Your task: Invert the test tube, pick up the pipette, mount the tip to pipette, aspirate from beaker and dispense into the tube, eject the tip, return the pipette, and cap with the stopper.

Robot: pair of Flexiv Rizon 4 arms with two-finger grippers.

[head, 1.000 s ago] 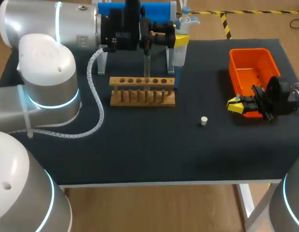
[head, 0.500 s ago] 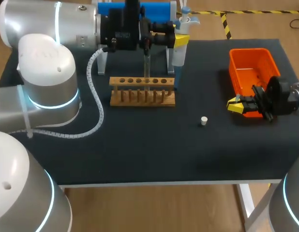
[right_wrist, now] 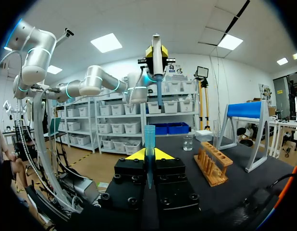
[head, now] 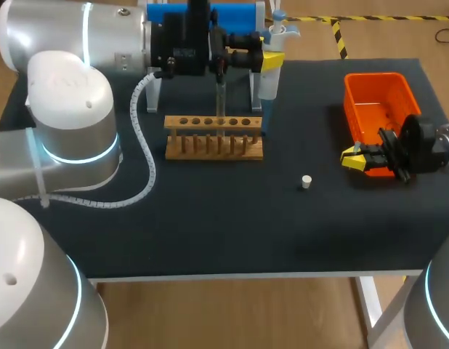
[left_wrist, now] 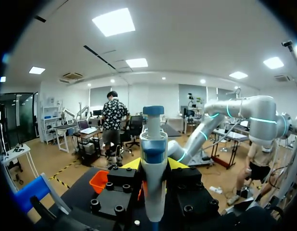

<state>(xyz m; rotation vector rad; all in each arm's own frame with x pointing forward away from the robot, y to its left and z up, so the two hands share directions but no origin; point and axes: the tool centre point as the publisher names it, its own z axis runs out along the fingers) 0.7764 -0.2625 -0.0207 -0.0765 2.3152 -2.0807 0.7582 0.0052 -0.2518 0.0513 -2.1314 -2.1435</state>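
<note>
My left gripper [head: 272, 57] is shut on the white and blue pipette [head: 271, 76] and holds it upright above the table's far edge, behind the wooden rack [head: 213, 138]. A glass test tube [head: 220, 98] stands in the rack. In the left wrist view the pipette [left_wrist: 153, 149] rises between the yellow tips of the left gripper [left_wrist: 154, 163]. My right gripper [right_wrist: 149, 155] is shut on a blue pipette tip [right_wrist: 149, 137], which stands upright. It hovers by the near end of the orange bin [head: 377, 91]. The white stopper [head: 306, 182] lies on the mat. A beaker [right_wrist: 188, 142] stands beyond the rack [right_wrist: 213, 166].
The blue pipette stand [head: 210, 13] sits at the table's far edge behind my left gripper. My left arm's cable loops over the mat to the left of the rack. The black mat in front of the rack and stopper is bare.
</note>
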